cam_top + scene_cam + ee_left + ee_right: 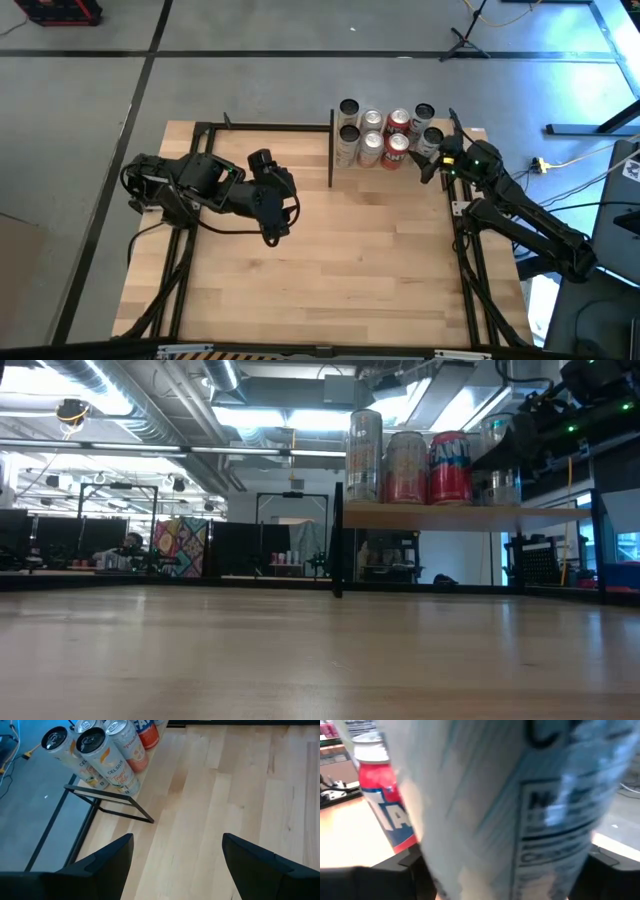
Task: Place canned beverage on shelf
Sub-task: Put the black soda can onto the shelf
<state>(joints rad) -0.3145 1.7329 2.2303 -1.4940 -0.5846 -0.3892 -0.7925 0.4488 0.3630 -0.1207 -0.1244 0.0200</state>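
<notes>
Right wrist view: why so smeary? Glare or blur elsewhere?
Right wrist view: pale can fills the lens, too close to focus; red can behind is soft too. Low view: ceiling lights blow out, shelf cans backlit. High view and left wrist view: even and sharp.

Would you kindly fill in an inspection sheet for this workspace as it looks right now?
Surface: light-wood table, bare in the middle.
Job's things: shelf at the far right, holding eight upright cans in two rows, two of them red.
Clutter: nothing seen.
Tools: left tool open, over the table's left half, holding nothing; right tool at the shelf's right end, around the silver can there, grip unclear.
Cables: yellow cord on the floor, right of the table.
Surroundings: grey floor, workshop behind.
</notes>
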